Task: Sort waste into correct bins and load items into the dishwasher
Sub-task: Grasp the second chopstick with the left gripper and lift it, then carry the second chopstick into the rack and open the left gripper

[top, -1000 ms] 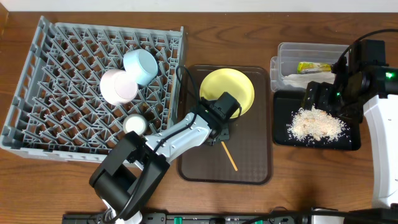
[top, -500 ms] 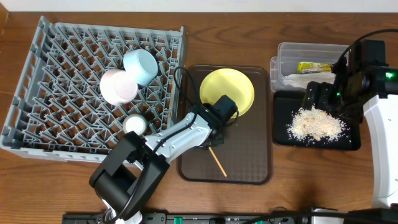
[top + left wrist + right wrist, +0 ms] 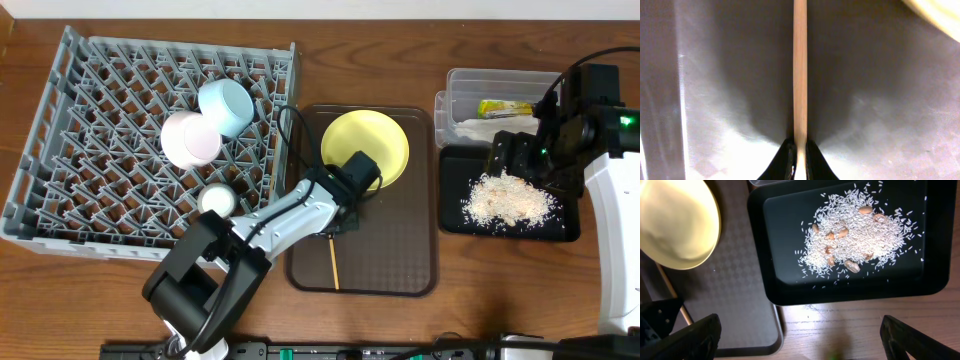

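Note:
My left gripper (image 3: 340, 215) is shut on a thin wooden chopstick (image 3: 333, 262) over the brown tray (image 3: 400, 270). In the left wrist view the chopstick (image 3: 800, 65) runs straight out from the shut jaws (image 3: 800, 162). The yellow plate (image 3: 365, 148) lies on the brown tray just behind. The grey dish rack (image 3: 90, 170) holds a light blue bowl (image 3: 226, 106), a pale pink bowl (image 3: 190, 138) and a small white cup (image 3: 216, 201). My right gripper (image 3: 515, 160) is open and empty (image 3: 800, 340) above the black tray (image 3: 770, 280), which holds the rice scraps (image 3: 855, 235).
The clear tub (image 3: 455, 80) behind the black tray (image 3: 450, 215) holds the green-and-yellow wrapper (image 3: 505, 108) and the white napkin (image 3: 470, 128). The plate's edge (image 3: 940, 10) shows at the top right of the left wrist view.
The left gripper has turned with the chopstick, whose free end swung from pointing front-right to pointing straight toward the tray's front edge. The right arm has not moved.

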